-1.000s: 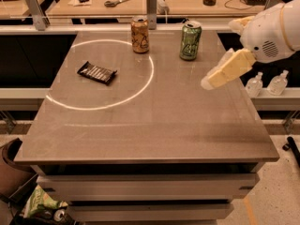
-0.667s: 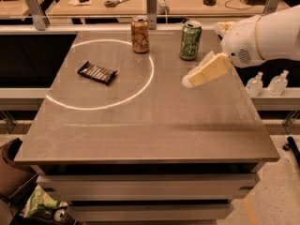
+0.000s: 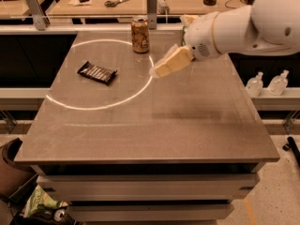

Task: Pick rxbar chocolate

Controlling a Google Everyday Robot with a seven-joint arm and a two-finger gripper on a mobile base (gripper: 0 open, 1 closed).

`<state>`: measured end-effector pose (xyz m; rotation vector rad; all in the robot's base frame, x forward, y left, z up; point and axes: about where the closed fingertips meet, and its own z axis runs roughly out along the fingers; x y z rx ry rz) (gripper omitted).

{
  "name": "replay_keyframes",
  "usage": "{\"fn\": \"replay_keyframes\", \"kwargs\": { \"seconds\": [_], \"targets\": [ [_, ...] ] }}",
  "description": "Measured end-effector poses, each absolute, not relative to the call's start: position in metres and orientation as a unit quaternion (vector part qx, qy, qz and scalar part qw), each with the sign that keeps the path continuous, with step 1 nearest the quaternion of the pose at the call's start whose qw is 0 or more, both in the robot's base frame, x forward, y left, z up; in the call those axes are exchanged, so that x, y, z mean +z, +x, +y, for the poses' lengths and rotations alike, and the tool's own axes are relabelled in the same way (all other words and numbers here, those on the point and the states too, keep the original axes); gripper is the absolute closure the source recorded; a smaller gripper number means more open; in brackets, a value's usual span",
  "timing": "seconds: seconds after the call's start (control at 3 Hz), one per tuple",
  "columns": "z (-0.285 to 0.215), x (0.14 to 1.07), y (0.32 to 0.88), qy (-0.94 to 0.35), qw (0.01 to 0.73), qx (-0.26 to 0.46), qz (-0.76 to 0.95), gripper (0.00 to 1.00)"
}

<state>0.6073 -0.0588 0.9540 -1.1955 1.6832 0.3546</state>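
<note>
While the gripper [image 3: 158,70] hangs well right of the rxbar chocolate [image 3: 97,72], which lies flat on the table [image 3: 187,125] inside the white circle [image 3: 101,108], and is fully open, align it across the bar's narrow width before descending.

Overall: warm, fairly dim, brownish cast across the table [image 3: 140,139].
Source: overhead (the white arm [image 3: 262,18] is brightest along its top).
Gripper: the gripper [image 3: 163,68], upper centre-right, evenly lit pale yellow.
Shadow: soft dark band on the table below it.
Glare: faint stripes glint on the rxbar chocolate [image 3: 97,72], upper left.
</note>
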Motion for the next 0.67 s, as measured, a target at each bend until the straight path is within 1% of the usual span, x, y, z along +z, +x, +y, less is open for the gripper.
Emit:
{"fn": "replay_keyframes", "kwargs": {
  "seconds": [0.33,0.67],
  "targets": [
    [-0.0014,0.96,0.6113,-0.527,0.489,0.16,0.676,0.0],
    [-0.0013,0.9601,0.6113,-0.527,0.489,0.16,0.676,0.0]
  ]
}}
